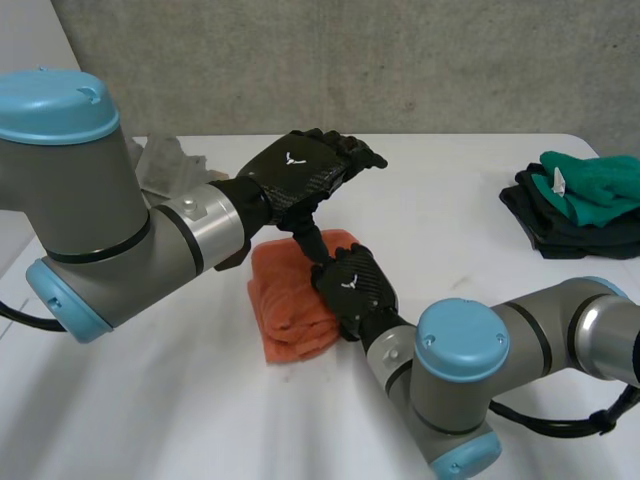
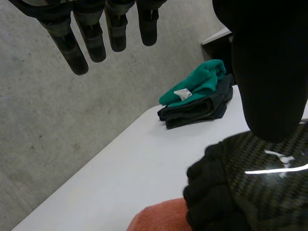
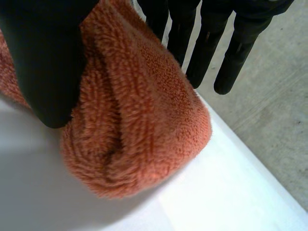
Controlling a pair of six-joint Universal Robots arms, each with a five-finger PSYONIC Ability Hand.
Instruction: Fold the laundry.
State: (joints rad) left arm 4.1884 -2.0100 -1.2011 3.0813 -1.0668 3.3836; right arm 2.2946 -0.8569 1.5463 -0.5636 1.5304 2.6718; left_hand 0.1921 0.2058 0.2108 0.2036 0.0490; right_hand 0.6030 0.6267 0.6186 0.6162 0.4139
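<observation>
An orange folded towel (image 1: 290, 300) lies on the white table (image 1: 450, 210) in front of me. My right hand (image 1: 355, 290) sits on the towel's right edge. In the right wrist view its thumb (image 3: 43, 57) presses the near side of the thick towel (image 3: 144, 125) and its straight fingers (image 3: 207, 43) reach over the far side, so the fold is pinched between them. My left hand (image 1: 300, 170) hovers above the towel's far end, fingers (image 2: 91, 38) straight and spread, holding nothing. Below its palm are the right hand's back (image 2: 250, 187) and a bit of towel (image 2: 159, 216).
A stack of folded dark clothes topped by a green one (image 1: 585, 205) sits at the table's far right, also seen past the left hand's fingertips (image 2: 197, 96). A crumpled pale cloth or bag (image 1: 165, 160) lies at the back left. The table's edge runs close beyond the towel.
</observation>
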